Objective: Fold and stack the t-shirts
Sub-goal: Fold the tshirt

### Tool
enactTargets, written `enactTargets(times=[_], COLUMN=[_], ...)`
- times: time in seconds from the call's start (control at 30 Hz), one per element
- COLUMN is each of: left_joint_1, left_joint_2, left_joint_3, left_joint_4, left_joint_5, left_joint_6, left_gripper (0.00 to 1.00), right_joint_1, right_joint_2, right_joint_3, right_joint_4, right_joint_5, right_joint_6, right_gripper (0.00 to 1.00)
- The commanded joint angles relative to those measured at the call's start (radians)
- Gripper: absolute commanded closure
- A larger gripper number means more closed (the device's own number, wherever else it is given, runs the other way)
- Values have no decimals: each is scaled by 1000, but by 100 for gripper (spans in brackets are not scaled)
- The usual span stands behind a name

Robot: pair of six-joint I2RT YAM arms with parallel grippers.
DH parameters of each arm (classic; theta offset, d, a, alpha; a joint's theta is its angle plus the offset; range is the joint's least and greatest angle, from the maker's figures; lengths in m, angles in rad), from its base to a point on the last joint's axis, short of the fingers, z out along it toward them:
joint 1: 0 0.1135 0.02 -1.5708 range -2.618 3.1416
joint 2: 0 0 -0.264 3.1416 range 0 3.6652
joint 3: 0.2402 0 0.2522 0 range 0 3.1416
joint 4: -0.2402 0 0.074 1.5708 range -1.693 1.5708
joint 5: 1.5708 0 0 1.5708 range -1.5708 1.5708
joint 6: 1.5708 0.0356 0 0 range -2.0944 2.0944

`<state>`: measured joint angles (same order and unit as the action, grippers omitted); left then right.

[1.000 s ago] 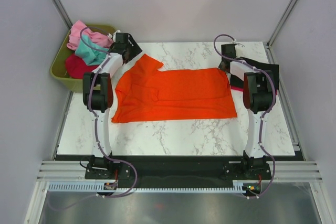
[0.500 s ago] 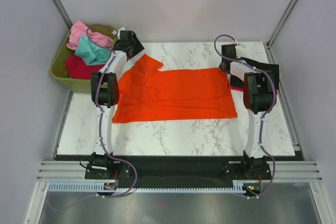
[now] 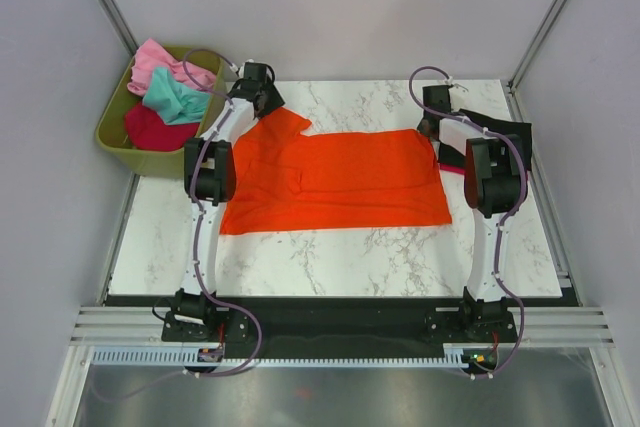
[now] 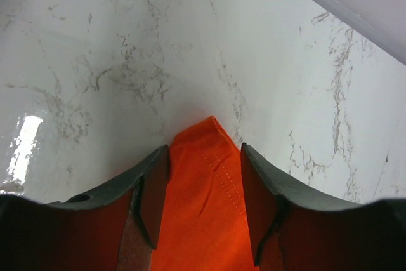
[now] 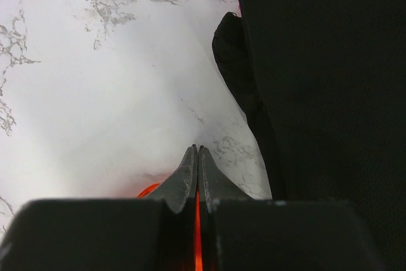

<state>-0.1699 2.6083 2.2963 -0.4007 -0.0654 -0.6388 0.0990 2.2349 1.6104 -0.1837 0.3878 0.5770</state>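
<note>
- Five shirts are counted in the top view, a tally that neither wrist view allows: one spread out, three in a bin, one at the right.
- A large, soft, bright orange t-shirt [image 3: 335,182] is laid flat across the middle of the glossy white, grey-veined marble-patterned table [image 3: 330,247], with its one visible sleeve reaching toward the upper left.
- A rectangular olive-green plastic bin [image 3: 112,137] is seen just beside the table's upper left corner. A crumpled pink shirt [image 3: 150,57], a teal shirt [image 3: 175,99] and a crimson shirt [image 3: 155,129] are piled in it.
- A black shirt [image 3: 505,132] is set at the table's right edge, just beside the orange t-shirt. A thin red strip of cloth [image 3: 450,169] shows at its lower left, too little to be identified.
- Two grippers are counted. The left gripper [image 3: 268,99] is placed at the sleeve tip and the right gripper [image 3: 432,130] at the orange t-shirt's upper right corner. Their jaw states cannot be read from above.
- In the left wrist view, the left gripper [image 4: 204,150] is seen with its dark, curved jaws held apart, and the stitched sleeve hem lies between them on the table.
- In the right wrist view, the right gripper [image 5: 197,150] is seen with its tapered jaws pressed together on a thin sliver of orange cloth. Matte black fabric fills the right of that frame.
</note>
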Motion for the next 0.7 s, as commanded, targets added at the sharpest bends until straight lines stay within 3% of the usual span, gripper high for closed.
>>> enactTargets(times=[0.0,0.2,0.33,0.47,0.67], left_joint_1=[-9,-14,-8,3,6], left_joint_2=[39,52,65,67,-11], left_joint_3=[87,129,147,140,40], left_joint_4=[-70,-82,-76,-43,3], left_joint_5=[-42,-39,-24,30,-22], left_joint_6=[56,74,76,80,99], left_gripper=[45,62,98,98,98], right_joint_1=[-5,-7,-5,-7,-5], right_joint_2=[-38,-41,-55,-70,-110], right_joint_3=[-14,-17,-21,-29,-46], right_joint_4=[-11,-11,-11,-11,-10], right_joint_5=[-13,-32,-32,-30,-23], right_joint_6=[11,6,6,6,9], right_gripper=[100,100,100,100,100])
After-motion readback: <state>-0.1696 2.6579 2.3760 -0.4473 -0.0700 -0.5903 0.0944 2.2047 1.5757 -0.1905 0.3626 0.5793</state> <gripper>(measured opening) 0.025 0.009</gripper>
